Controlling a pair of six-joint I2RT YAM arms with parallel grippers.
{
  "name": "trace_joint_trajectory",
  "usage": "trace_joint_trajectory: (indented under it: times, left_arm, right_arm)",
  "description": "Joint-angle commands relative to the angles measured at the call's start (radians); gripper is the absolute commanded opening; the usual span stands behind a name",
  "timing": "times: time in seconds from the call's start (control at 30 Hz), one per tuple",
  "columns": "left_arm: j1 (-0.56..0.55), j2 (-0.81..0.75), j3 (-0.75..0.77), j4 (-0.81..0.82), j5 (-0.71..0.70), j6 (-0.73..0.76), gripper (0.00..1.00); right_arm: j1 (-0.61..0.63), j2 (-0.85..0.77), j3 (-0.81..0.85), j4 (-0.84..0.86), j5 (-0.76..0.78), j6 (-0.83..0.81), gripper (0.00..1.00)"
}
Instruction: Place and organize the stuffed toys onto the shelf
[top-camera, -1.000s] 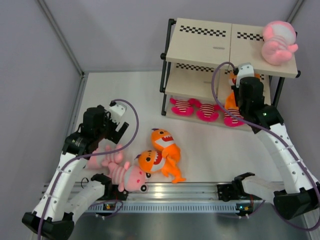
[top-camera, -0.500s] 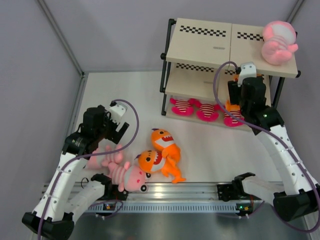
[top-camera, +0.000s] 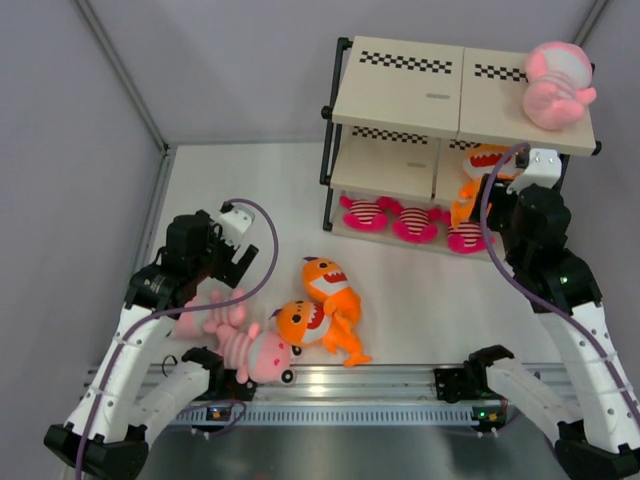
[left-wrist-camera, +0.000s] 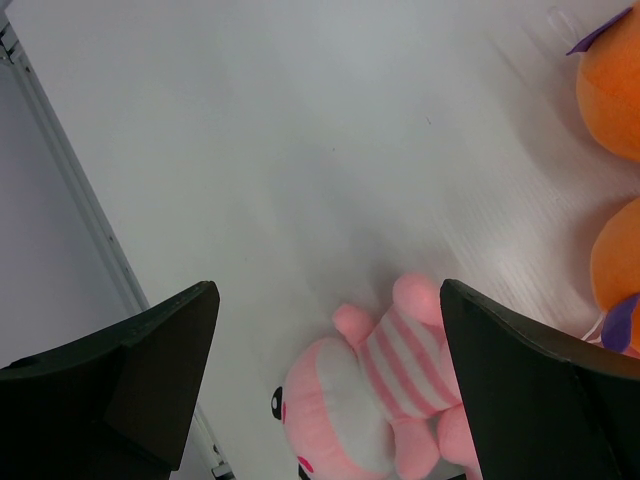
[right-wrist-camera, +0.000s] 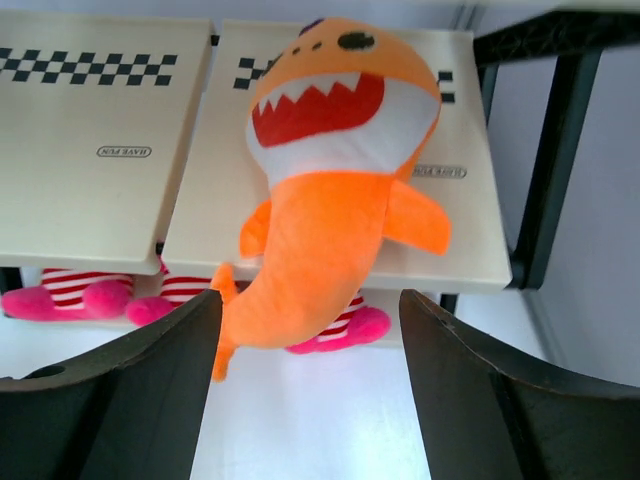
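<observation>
My left claw (left-wrist-camera: 328, 292) hangs wide open above a pink doll (left-wrist-camera: 372, 398) on the desk (top-camera: 250, 180), with two orange sharks (top-camera: 338, 312) beside it. My right claw (right-wrist-camera: 310, 300) gapes empty before a shark (right-wrist-camera: 330, 170) lying on the shelf's (top-camera: 400, 90) middle board, above the magenta toys (top-camera: 400, 220).

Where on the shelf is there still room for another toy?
The top board is bare left of the pink doll. The middle board is bare left of the orange shark. Underneath it is crowded: three magenta creatures fill the row.
</observation>
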Motion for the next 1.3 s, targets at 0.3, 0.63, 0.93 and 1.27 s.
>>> trace_joint_trajectory:
  times: [0.3,0.63,0.93,1.27]
  left_arm:
    - [0.006,-0.027,-0.007,0.025,0.018,0.006,0.99]
    - [0.006,-0.027,-0.007,0.025,0.018,0.012,0.99]
    - [0.006,-0.026,-0.007,0.025,0.020,0.014,0.99]
    - [0.006,-0.029,-0.009,0.025,0.012,0.015,0.98]
  right_arm:
    - [-0.015,-0.073,-0.255,0.189,0.010,0.371,0.58]
    - [-0.024,-0.037,-0.308,0.284,0.095,0.387,0.29]
    - [-0.076,-0.012,-0.254,0.362,0.102,0.367,0.05]
    - [-0.165,0.090,-0.197,0.399,0.023,0.358,0.10]
